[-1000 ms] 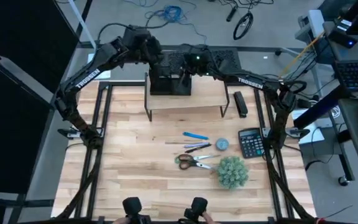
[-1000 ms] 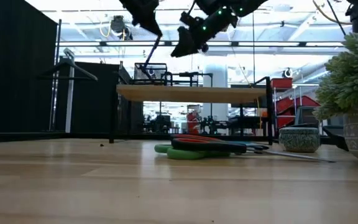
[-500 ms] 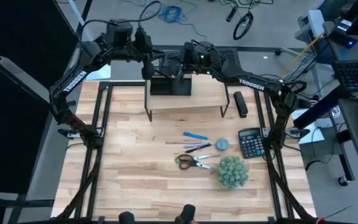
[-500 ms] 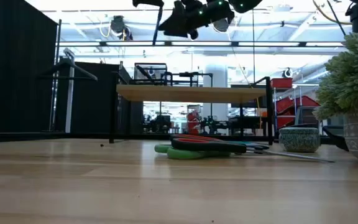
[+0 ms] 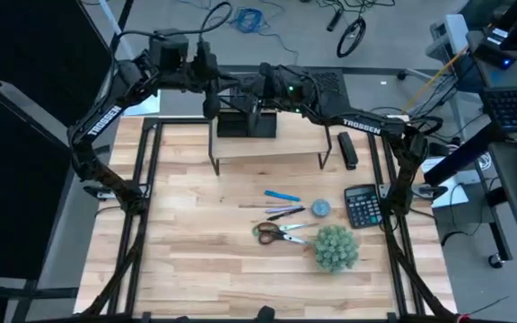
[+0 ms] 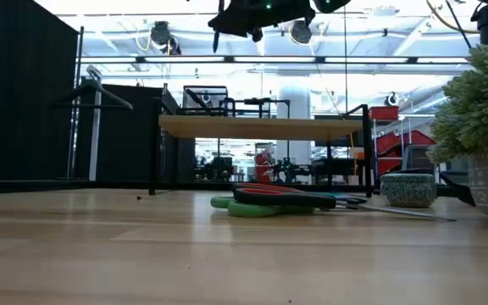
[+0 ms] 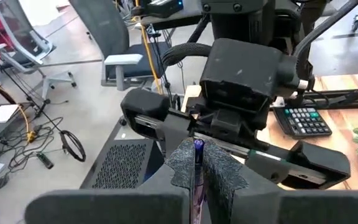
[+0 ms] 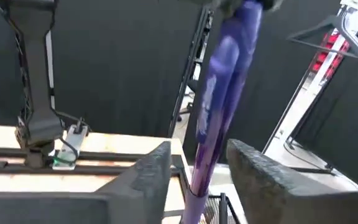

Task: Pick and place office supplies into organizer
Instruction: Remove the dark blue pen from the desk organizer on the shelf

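My left gripper [image 7: 197, 163] is shut on a slim blue pen [image 8: 219, 99], high above the black organizer [image 5: 245, 121]. The organizer stands on the wooden riser shelf [image 5: 267, 151] at the table's far side. My right gripper [image 8: 199, 171] is open right beside it, one finger on each side of the pen's shaft and a gap to each. In the low view the pen [image 6: 219, 30] hangs near the top edge. More pens [image 5: 281, 196] and two pairs of scissors [image 5: 281, 233] lie on the table. My left gripper pinches the blue pen between its two padded fingers [image 7: 182, 165]. One end of the pen [image 7: 198, 145] sticks out just past the pads. The pen is lifted clear of the organizer and the shelf, and its shaft runs on between my right gripper's fingers.
A fuzzy green plant [image 5: 335, 248], a small round pot [image 5: 319, 208] and a calculator [image 5: 362, 205] stand on the table's right half. A black stapler-like object [image 5: 346, 150] lies right of the shelf. Bare wood lies on the table's left and near sides.
Both grippers have risen well above the organizer, close together, and have gone a little toward the table's left edge. The pen has gone up with them and now hangs clear.
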